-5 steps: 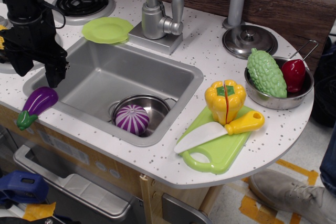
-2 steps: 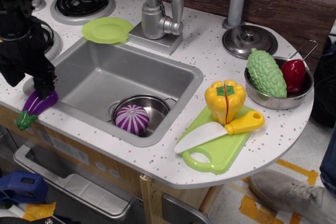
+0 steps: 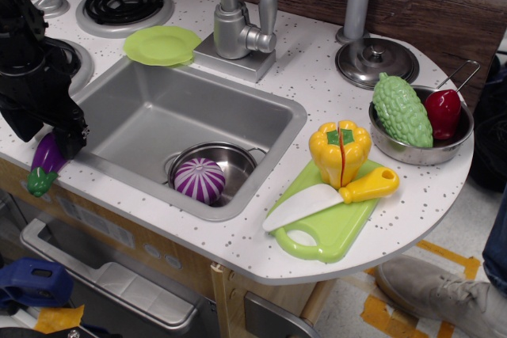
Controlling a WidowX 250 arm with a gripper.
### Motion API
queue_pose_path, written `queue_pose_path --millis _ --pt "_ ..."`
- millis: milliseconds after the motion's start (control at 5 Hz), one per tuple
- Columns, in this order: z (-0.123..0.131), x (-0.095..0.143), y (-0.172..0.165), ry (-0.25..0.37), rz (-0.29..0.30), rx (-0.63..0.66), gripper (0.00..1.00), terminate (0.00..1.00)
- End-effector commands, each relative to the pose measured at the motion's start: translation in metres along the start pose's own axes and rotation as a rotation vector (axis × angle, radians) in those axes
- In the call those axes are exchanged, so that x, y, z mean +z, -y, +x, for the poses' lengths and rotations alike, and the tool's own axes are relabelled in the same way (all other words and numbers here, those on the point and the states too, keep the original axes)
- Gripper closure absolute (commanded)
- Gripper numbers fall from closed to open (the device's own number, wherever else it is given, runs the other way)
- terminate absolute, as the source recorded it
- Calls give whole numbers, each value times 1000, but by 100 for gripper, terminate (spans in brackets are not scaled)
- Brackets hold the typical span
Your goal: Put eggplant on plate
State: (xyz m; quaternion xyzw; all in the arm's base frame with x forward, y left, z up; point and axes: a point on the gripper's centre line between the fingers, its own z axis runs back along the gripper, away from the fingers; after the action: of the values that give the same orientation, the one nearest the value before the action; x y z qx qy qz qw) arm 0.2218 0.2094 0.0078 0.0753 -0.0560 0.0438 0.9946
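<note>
Gripper (image 3: 49,134) moved down and toward counter's front-left edge, now directly over eggplant (image 3: 43,161); eggplant's upper half now hidden beneath it, stem end poking out below.

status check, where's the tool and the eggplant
tool down on eggplant at counter's front left edge, grip unclear. plate empty behind sink. nothing in the way.

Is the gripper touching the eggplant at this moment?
Cannot tell. In the only view, the gripper overlaps the upper end of the eggplant and hides where they would meet, so neither contact nor gap shows.
</note>
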Motion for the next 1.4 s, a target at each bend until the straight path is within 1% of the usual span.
queue_pose_path --millis 0,200,400,600,800,1000,1200 --pt "4 -2 -4 16 -16 25 0 0" --pt "7 -3 -4 16 -18 28 100 0" --pt "16 13 -8 8 16 8 100 0" --pt "42 30 -22 28 64 -41 100 0" --pt "68 38 -28 70 94 -62 100 0" --pt "103 39 -29 128 109 -86 100 0" --pt "138 42 -30 183 119 -143 100 0"
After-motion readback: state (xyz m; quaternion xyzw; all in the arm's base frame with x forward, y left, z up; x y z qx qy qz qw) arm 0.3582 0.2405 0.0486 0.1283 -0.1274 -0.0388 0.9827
